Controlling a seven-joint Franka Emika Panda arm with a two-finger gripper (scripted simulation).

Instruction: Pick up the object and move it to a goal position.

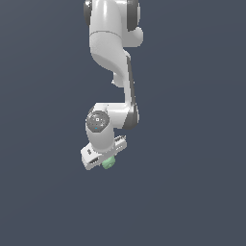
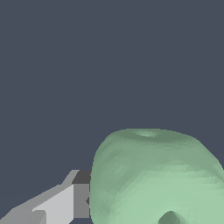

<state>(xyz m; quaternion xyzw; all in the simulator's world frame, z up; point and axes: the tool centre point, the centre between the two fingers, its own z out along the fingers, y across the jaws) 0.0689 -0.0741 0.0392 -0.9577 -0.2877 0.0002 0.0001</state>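
The mint-green cube (image 1: 108,163) shows as a small green blob at the lower end of my white gripper (image 1: 105,160), below the arm's wrist. In the wrist view the cube (image 2: 153,175) is very large and close, with rounded corners and faint dimples. One grey finger (image 2: 65,203) presses against its side. The other finger is hidden behind the cube or out of frame. The gripper looks shut on the cube.
The white arm (image 1: 113,53) reaches down from the top of the exterior view. Around it is only a plain dark blue-grey surface (image 1: 192,144). No goal marker shows.
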